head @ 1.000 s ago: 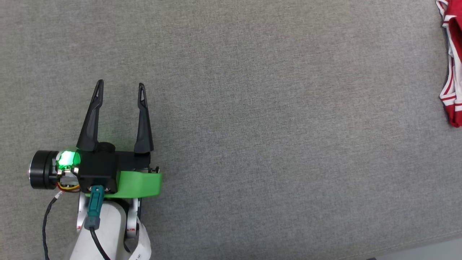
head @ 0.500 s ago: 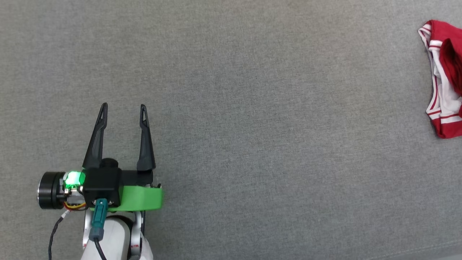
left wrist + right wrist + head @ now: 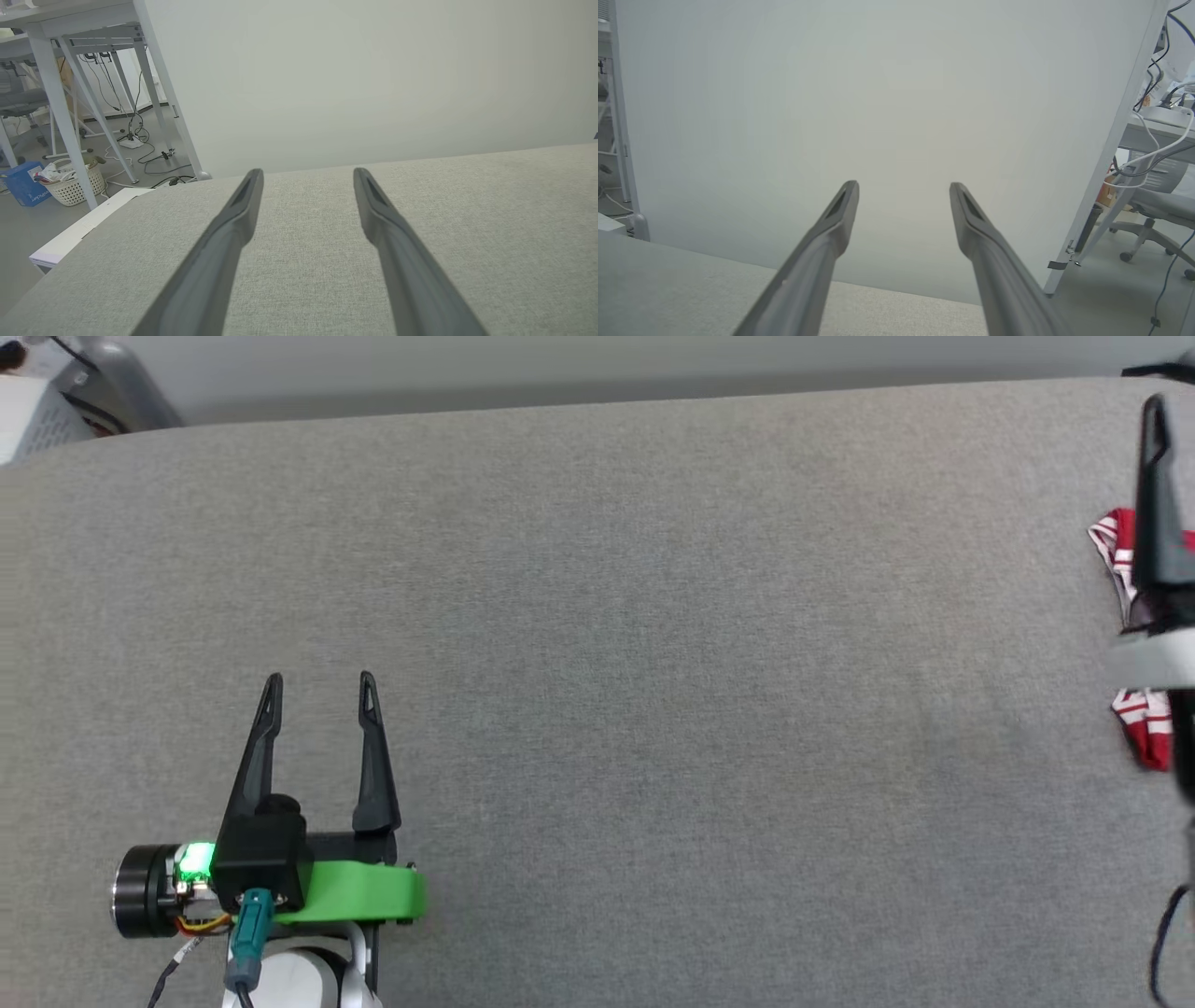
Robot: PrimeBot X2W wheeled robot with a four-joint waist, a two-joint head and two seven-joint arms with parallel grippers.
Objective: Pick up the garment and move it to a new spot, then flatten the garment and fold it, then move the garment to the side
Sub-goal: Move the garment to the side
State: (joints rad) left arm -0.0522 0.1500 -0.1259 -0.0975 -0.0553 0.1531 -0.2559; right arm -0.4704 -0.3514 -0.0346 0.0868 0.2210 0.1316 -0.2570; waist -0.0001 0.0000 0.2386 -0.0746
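Garment (image 3: 1116,546): folded, lying at far right edge of grey surface (image 3: 653,663), partly behind right gripper (image 3: 903,186). Right gripper: spread wide, empty. Left gripper (image 3: 319,681): spread wide, empty, well apart from garment. Probably done: garment folded and set aside, arms drawing back empty

Head overhead, wrists raised (shared grey surface (image 3: 653,663))

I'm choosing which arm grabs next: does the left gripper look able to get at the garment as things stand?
Probably not without a long reach. The left gripper, jaws open, sits at the lower left; the garment lies at the far right edge, across grey surface. Nothing lies between.
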